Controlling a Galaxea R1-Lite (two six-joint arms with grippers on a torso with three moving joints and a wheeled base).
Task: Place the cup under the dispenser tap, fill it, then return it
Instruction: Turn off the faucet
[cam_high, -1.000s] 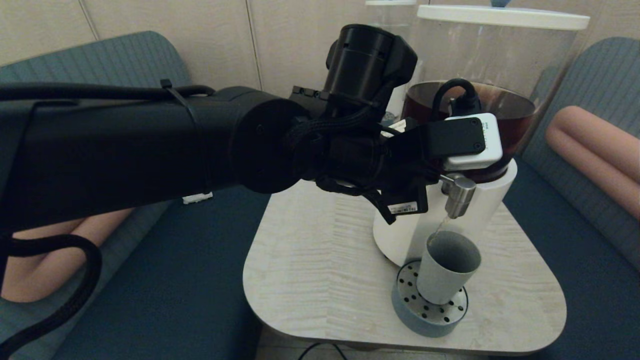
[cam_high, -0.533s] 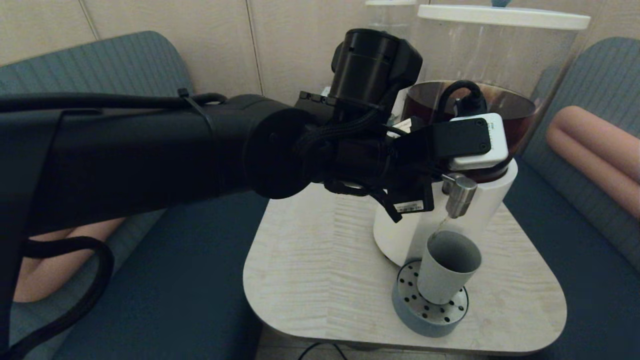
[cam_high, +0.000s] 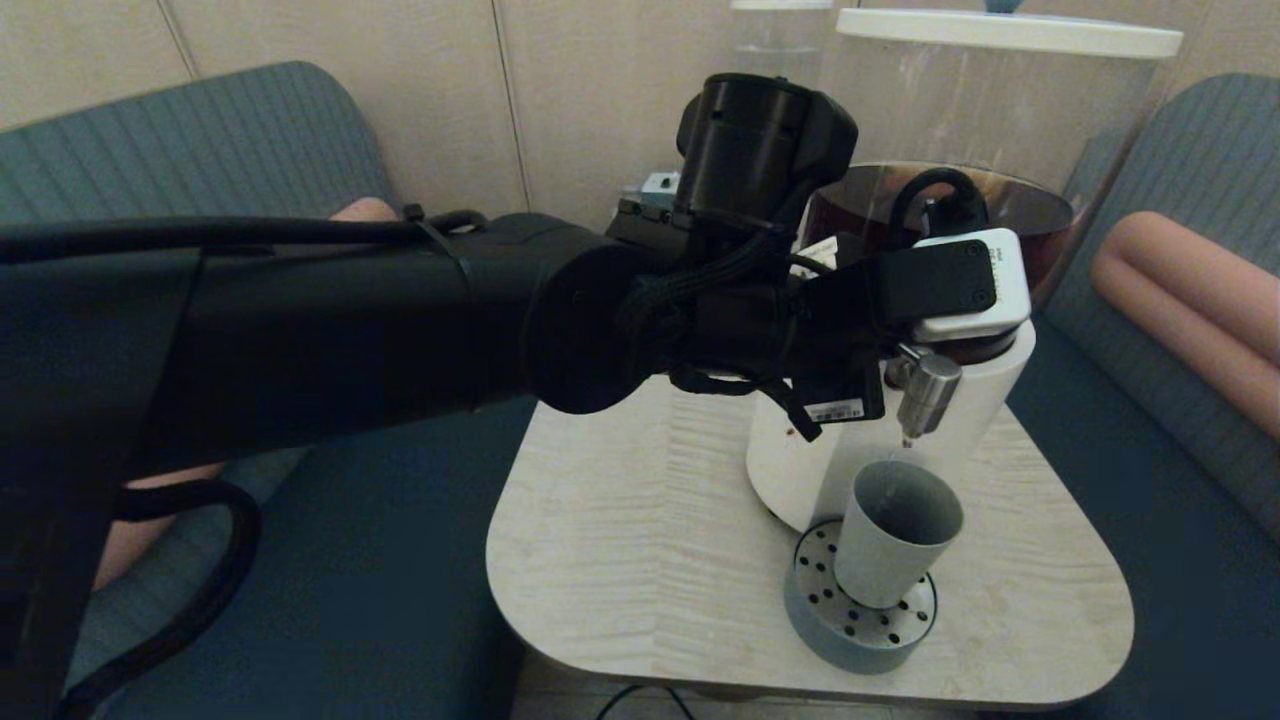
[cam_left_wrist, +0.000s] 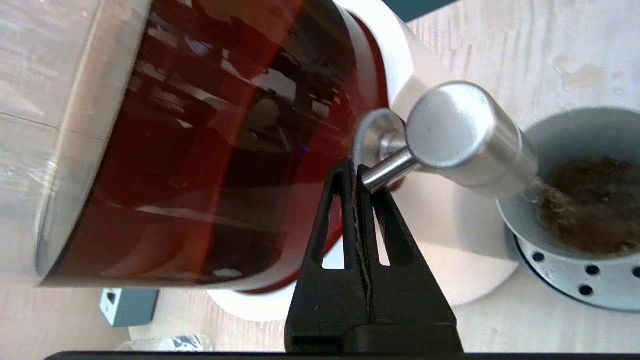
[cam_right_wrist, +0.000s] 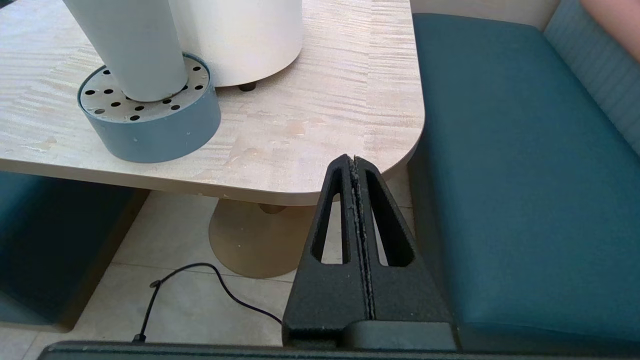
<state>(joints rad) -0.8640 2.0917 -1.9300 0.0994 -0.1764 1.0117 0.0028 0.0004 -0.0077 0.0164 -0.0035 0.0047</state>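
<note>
The cup is standing upright on the round grey drip tray, a perforated disc sitting on the pale wooden table just in front of the dispenser's white base. It is a plain matte grey-green tumbler with no handle, tapering slightly toward its foot, and it is reaching only part of the way up that white base. In the left wrist view the cup is holding dark brown liquid with a frothy surface, sitting below the rim.

The tap, a stubby brushed-metal cylinder, is projecting from the base directly above the cup's mouth. A thin trickle is falling from the tap into the cup. Above the base, the clear tank is showing dark reddish-brown liquid in its lower part.

The left gripper is sitting beside the tap, above the cup, with its two black fingers pressed flat together and clasping nothing; their tips are lying against the thin metal stem behind the tap's cylinder. The left arm is stretching across the head view toward the dispenser.

The right gripper is held nearly level off the table's near corner, in front of the gap between the table and a teal seat, its fingers likewise closed on nothing.
</note>
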